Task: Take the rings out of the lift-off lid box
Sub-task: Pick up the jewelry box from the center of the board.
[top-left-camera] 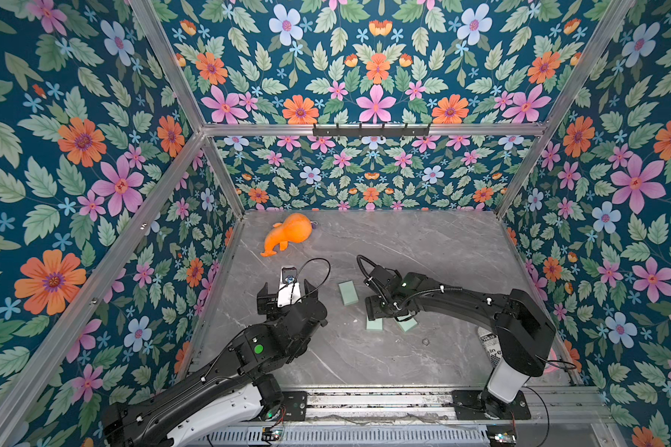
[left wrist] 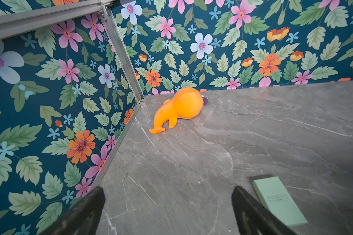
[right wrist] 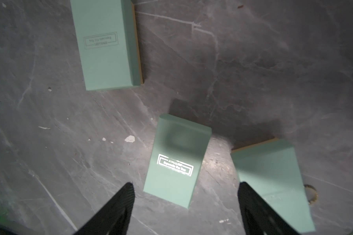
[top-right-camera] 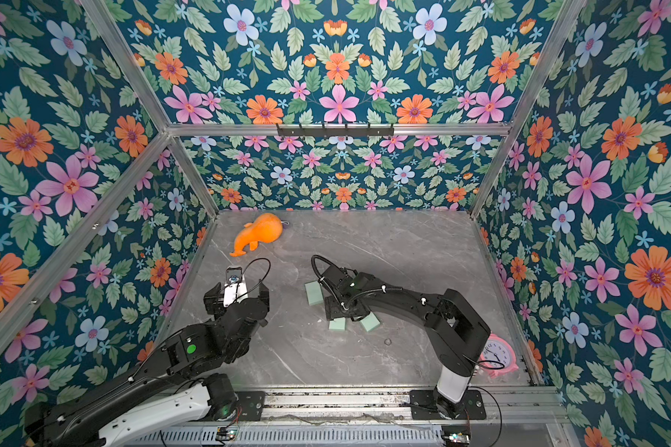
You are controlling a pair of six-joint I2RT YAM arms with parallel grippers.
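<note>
Three mint-green box pieces lie shut side up on the grey table: a far one (top-left-camera: 348, 293) (right wrist: 106, 44), a middle one with silver lettering (top-left-camera: 374, 324) (right wrist: 175, 160) and a right one (top-left-camera: 406, 324) (right wrist: 269, 183). Their insides are hidden. One thin ring (top-left-camera: 426, 342) (top-right-camera: 387, 342) lies on the table by the right piece, half hidden behind it in the right wrist view (right wrist: 312, 194). My right gripper (right wrist: 185, 184) (top-left-camera: 384, 315) hangs open just over the middle piece and holds nothing. My left gripper (left wrist: 167, 190) (top-left-camera: 287, 288) stands open over bare table, left of the far piece (left wrist: 279, 203).
An orange plush toy (top-left-camera: 287, 232) (left wrist: 179, 109) lies in the far left corner. A pink alarm clock (top-right-camera: 496, 356) and a newsprint-patterned item (top-left-camera: 489, 348) sit behind the right arm's base. Flowered walls close in the table on three sides.
</note>
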